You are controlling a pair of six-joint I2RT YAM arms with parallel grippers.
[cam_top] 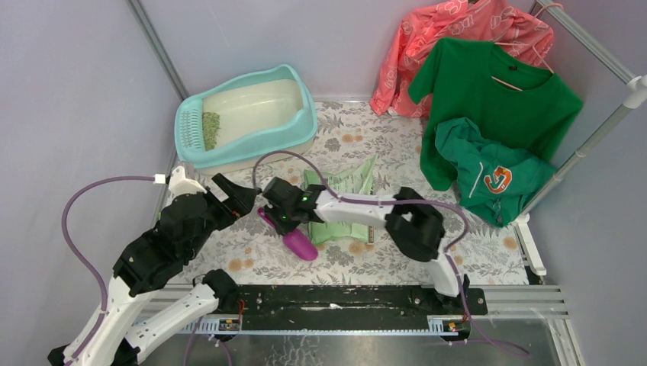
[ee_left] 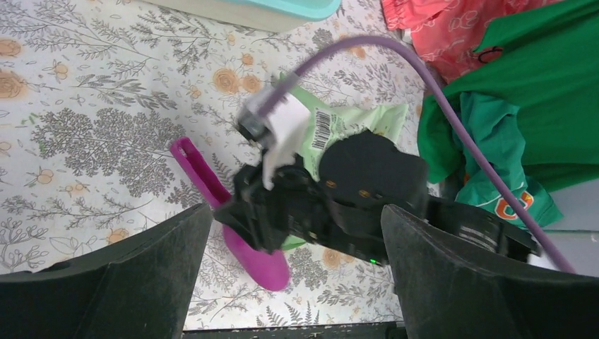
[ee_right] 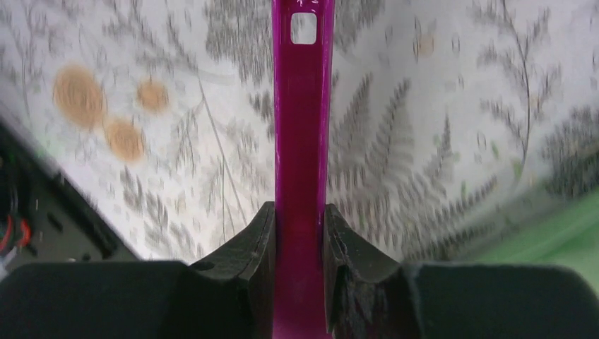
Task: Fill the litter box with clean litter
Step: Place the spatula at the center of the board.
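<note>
1. The litter box sits at the far left of the tabletop, just beyond my left arm. Only a small patch of litter lies in it, beside the slotted grate, and the rest of the basin is bare.
2. I judge the litter to be light, loose and quick to spill. I cannot pinch it, so it has to ride in a scoop or pour from a bag, and either must be kept level on the way.
3. The purple scoop lies on the tabletop between my arms. It looks stiff and glossy, so probably slippery. The narrow handle is the place to hold it, well back from the bowl.
4. My right end effector is clenched on that handle, one finger pressed to each side. The bowl is out of the wrist view.
5. My left end effector is spread wide and grasps nothing. It hovers just beside the right one, pointing at it.
6. The pale green bag lies flat under my right arm. It looks soft and crinkly, so likely to sag when lifted. I cannot tell how much it holds.
7. In the way, as I judge it:
   - my left arm sits close to the line from the scoop to the box;
   - a purple cable loops above the bag.
8. A green T-shirt, a coral garment and a green hoodie hang at the far right, apart from this work.
</note>
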